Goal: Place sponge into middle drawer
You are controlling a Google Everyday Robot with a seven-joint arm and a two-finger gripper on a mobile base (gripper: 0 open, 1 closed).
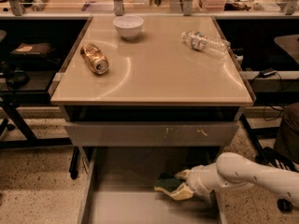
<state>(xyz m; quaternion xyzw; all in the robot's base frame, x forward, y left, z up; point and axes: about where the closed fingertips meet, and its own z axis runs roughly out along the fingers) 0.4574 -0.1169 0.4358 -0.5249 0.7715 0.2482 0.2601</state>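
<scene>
The sponge [167, 183], dark green on top with a yellow body, is low inside the open middle drawer [121, 204], at or just above its grey floor toward the right side. My gripper [180, 185] comes in from the right on a white arm, its cream fingers [182, 192] closed around the sponge's right end. The drawer tray is pulled out below the grey front panel with white scuffs.
On the beige tabletop [154, 69] lie a white bowl [128, 26], a tipped gold can [95, 58] and a clear plastic bottle [205, 42]. Dark shelving and cables stand on both sides. A chair base sits at the far right.
</scene>
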